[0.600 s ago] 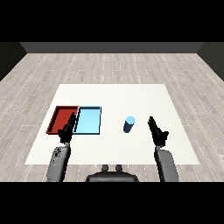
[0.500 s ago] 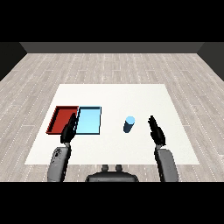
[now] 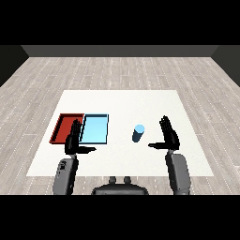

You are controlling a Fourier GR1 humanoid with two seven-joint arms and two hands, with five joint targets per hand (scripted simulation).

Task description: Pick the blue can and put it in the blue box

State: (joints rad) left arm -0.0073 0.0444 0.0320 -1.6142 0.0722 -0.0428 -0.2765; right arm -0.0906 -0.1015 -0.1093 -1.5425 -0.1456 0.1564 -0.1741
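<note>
Right hand point(image 3: 168, 136): it has swung its palm round since half a second ago. The fingers are now straight and spread, pointing to 12 o'clock, with the thumb reaching out toward 9 o'clock. It holds nothing.
Left hand point(image 3: 73, 142): this one has opened too. The fingers are straight up, the thumb pokes toward 3 o'clock, and it sits in about the same place as before, over the near edges of the two trays. It is empty.
Blue can point(image 3: 138, 133): it has not budged from its earlier spot. It stands on the tabletop point(image 3: 122, 101) at about 9 o'clock from the right hand, near the thumb tip but apart from it.
Can's axis: the can is upright, its long axis vertical, its pale top facing up.
Blue tray point(image 3: 95, 129): it lies flat at 9 o'clock from the can, with a strip of bare white between them. Its long side runs toward 12 o'clock.
Red tray point(image 3: 65, 126): its right edge lies against the blue tray's left edge, and it sits close to the tabletop's left border.
Open room: there is a wide white stretch at 12 o'clock beyond the can and trays, right up to the far edge. There is more free surface at 3 o'clock past the right hand.
Near edge: both forearms cross it, and the hands hover just inside.
</note>
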